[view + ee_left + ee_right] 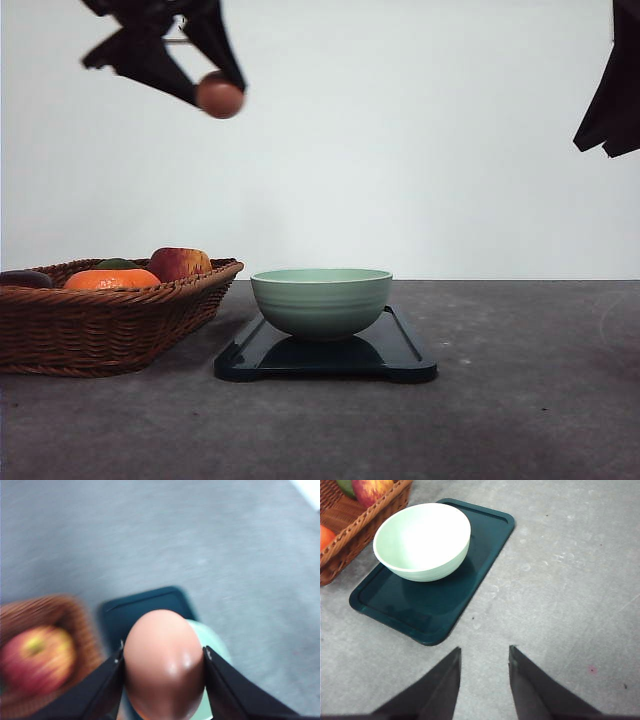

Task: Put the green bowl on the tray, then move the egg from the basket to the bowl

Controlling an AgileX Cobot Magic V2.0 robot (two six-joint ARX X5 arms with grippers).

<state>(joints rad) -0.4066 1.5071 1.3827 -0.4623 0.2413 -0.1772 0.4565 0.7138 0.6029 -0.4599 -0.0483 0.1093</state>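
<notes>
The pale green bowl (321,300) stands empty on the dark tray (400,355) at the table's middle; the same bowl (422,540) and tray (435,605) show in the right wrist view. High at the upper left, my left gripper (222,92) is shut on a brown egg (220,96), between basket and bowl. In the left wrist view the egg (165,662) sits between the fingers (100,690), above the tray (135,612) and bowl (212,642). The wicker basket (110,320) sits left of the tray. My right gripper (485,655) hovers open, high at right.
The basket holds an apple (180,263), an orange (112,279), a green fruit (116,264) and a dark item (25,279). Bare grey table (530,380) stretches right of the tray and in front of it.
</notes>
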